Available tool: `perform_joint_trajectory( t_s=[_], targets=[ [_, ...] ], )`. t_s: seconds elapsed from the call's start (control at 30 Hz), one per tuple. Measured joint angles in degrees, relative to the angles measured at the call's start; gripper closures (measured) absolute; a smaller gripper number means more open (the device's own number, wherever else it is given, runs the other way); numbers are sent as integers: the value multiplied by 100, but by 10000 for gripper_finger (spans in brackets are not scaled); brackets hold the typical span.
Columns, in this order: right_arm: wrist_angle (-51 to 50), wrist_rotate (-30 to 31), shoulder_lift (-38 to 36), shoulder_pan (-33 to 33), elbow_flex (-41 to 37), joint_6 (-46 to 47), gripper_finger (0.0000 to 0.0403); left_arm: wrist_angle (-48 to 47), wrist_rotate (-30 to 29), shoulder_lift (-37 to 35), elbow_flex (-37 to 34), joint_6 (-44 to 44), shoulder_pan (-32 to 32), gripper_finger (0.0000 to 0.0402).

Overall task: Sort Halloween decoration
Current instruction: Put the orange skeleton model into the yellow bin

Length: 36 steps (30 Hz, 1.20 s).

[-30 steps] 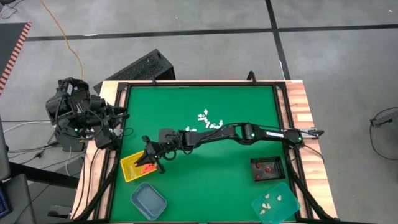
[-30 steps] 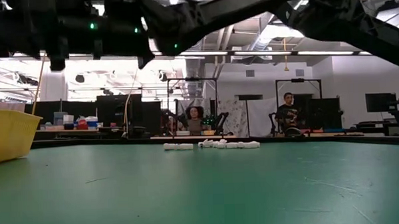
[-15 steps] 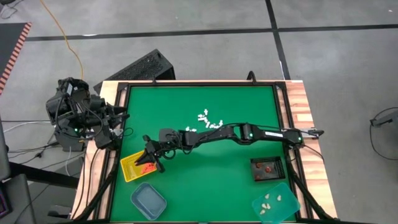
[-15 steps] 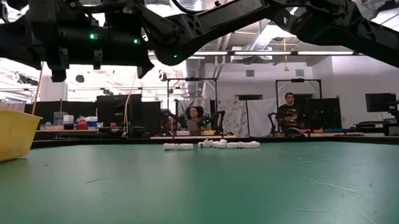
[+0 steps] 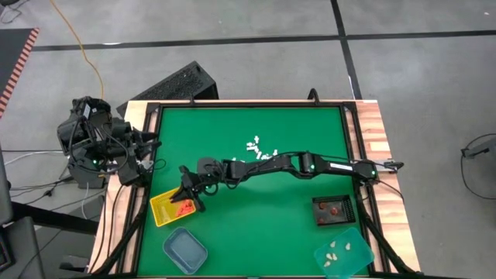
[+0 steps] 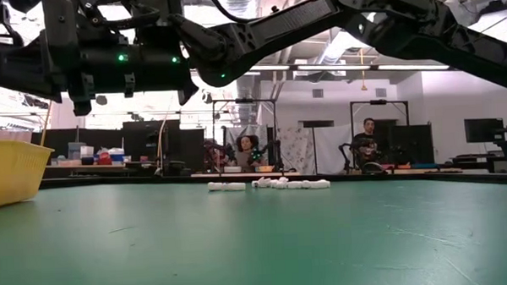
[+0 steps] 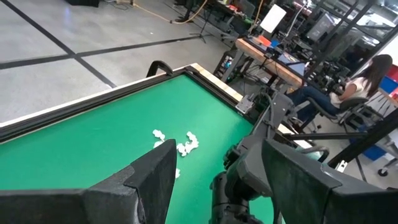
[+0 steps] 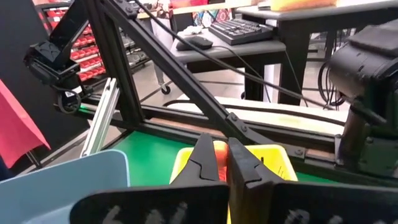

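A heap of small white decoration pieces (image 5: 260, 149) lies on the green mat toward the far side, also seen in the low view (image 6: 270, 184). My right gripper (image 5: 188, 201) reaches across the table and hangs over the yellow tray (image 5: 161, 208), shut on an orange-red piece (image 8: 220, 148). More orange-red pieces (image 5: 183, 208) lie in that tray. My left gripper (image 7: 217, 168) waits open off the table's left edge, holding nothing. My right gripper pinches the small orange-red piece (image 8: 220, 147) between its two fingertips (image 8: 205, 158). The fingers point about level toward the table's left side. The piece is lifted clear above the yellow tray (image 8: 273, 155).
A blue tray (image 5: 184, 249) stands at the near left beside the yellow one. A black tray (image 5: 335, 209) with dark red pieces and a teal tray (image 5: 345, 252) with cream pieces stand at the near right. People sit in the room beyond the far edge.
My right gripper has sunk a little over the yellow tray, staying shut. My left arm has kept still.
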Motion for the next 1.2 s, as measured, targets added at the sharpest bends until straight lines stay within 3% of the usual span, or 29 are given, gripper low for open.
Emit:
perform_joint_trajectory(
  t_s=[0.7,1.2],
  targets=[
    [117,-160,0,-24,0,19,397,-1,-74,0,1,46,1,176],
    [-912,208,-7,-38,0,20,292,-3,-74,0,1,125,0,176]
  ],
)
